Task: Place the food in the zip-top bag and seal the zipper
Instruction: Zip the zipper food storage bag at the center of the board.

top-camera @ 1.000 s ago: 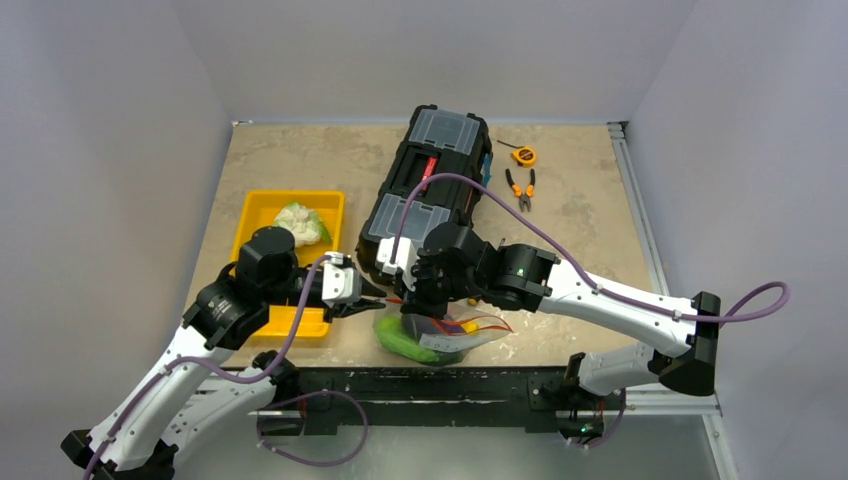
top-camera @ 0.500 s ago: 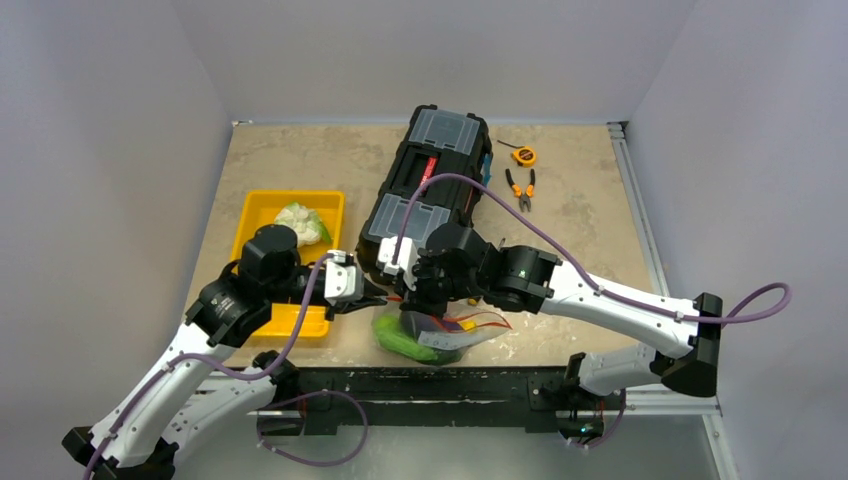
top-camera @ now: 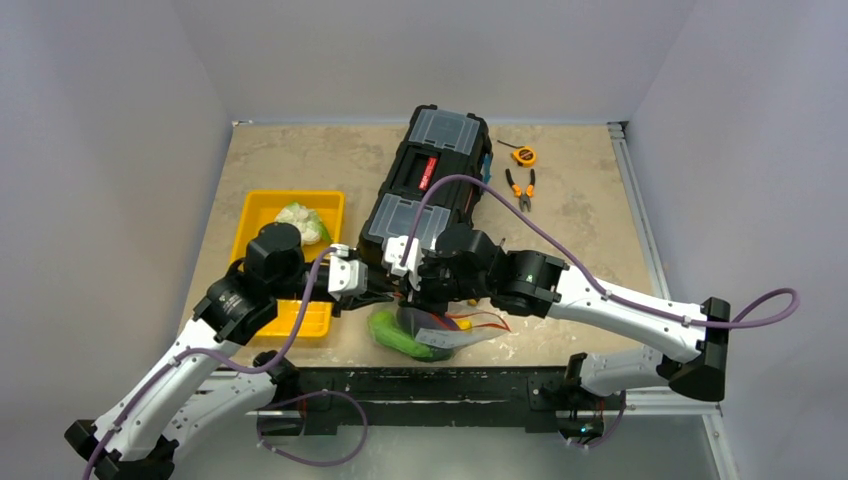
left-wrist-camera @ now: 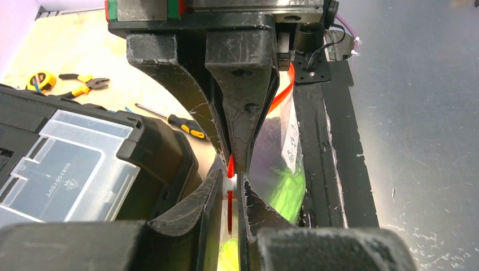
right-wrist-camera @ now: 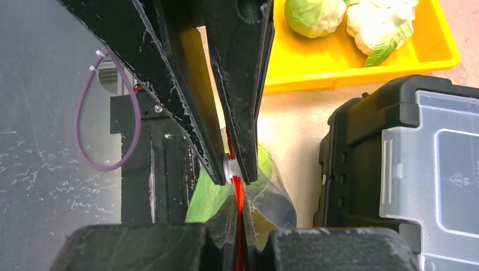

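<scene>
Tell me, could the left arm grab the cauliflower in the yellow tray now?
Probably not yet: the way to the cauliflower looks free, but the left gripper is clamped on the zipper.

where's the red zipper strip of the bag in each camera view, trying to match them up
Top external: the zipper shows as thin red lines at lower centre.
Left wrist: the zipper is a thin vertical red sliver at lower centre.
Right wrist: the zipper is a vertical red sliver at bottom centre.
Shared landmark: the black toolbox, upper centre in the top view, left in the left wrist view, right in the right wrist view.
</scene>
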Motion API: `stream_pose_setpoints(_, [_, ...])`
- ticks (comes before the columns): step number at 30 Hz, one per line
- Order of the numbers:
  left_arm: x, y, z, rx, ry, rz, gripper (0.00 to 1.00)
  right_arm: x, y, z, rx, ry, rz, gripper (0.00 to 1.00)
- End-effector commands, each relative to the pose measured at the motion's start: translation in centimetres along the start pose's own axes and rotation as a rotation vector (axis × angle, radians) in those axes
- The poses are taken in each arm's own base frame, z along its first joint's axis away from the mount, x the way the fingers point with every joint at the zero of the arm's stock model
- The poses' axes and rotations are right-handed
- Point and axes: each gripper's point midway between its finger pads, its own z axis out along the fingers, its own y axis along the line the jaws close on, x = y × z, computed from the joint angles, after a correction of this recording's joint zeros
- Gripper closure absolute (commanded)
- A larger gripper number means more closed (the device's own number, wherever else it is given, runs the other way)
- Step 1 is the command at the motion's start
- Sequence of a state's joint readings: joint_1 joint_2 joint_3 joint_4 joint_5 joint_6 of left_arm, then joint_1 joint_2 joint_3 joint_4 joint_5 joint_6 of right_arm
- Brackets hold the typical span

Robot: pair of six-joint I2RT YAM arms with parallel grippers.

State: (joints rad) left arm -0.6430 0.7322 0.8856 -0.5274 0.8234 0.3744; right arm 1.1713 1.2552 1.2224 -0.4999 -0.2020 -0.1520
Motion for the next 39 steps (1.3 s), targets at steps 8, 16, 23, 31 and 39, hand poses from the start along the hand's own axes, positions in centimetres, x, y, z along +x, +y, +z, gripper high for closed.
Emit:
stream_pose_setpoints(8, [-0.5, -0.9, 1.0, 0.071, -0.04, -0.011, 0.96, -6.4, 0.1, -0.2, -0.018, -0.224, -0.066, 1.0])
stream_pose_setpoints(16, [-0.7, -1.4, 1.3, 0.103, -0.073, -0.022, 0.92, -7.4, 0.1, 0.3, -0.027, -0.257, -0.074, 1.0])
stream_pose_setpoints(23, [-0.7, -0.8, 0.5, 0.011, -0.067, -0.039, 0.59, -5.5, 0.0, 0.5, -0.016, -0.22, -0.067, 1.0])
stream_pose_setpoints(31, [-0.1, -0.6, -2.6, -0.194, -0.119, -0.033, 0.32, -1.6, 1.1, -0.7, -0.038, -0.166, -0.059, 1.0])
stream_pose_setpoints(39, [-0.3, -0.6, -2.0, -0.153, -0.124, -0.053, 0.16, -1.7, 1.2, -0.7, -0.053, -0.148, -0.069, 1.0])
